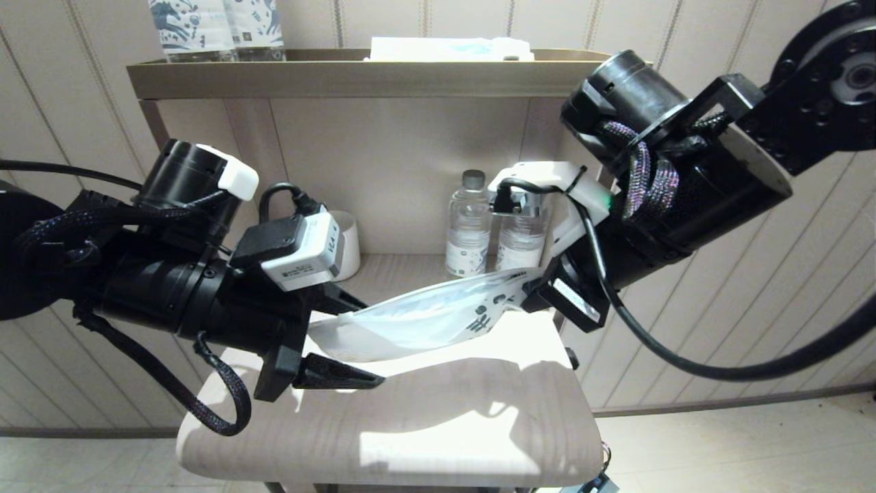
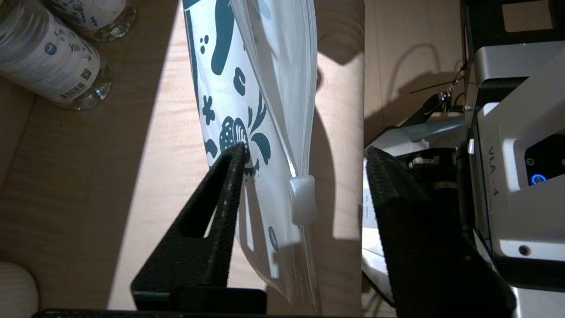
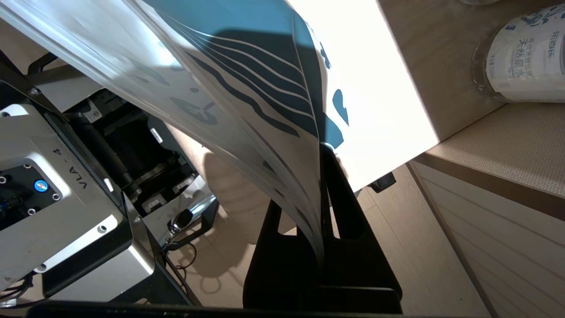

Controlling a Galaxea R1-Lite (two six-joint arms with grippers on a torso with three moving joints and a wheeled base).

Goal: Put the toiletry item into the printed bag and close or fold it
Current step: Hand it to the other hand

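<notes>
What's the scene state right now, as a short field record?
bag: printed bag held above the stool seat, slider near left end
left end effector: open, straddling bag edge
right end effector: shut on bag's printed end
toothbrush: not visible
background: two water bottles on shelf

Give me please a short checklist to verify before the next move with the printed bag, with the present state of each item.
1. Right gripper shut on the printed bag: ok, both fingers pinch its edge.
2. Left gripper holding the bag: not ok, its fingers are spread, one finger touching the printed side and the other apart from it.
3. Bag lifted off the stool seat: ok, it hangs between both grippers.
4. Zip slider lies between the left fingers: ok.
5. Toothbrush inside the bag: cannot tell, it is not seen in any view.
6. Water bottles apart from the bag: ok, they stand behind on the shelf.
</notes>
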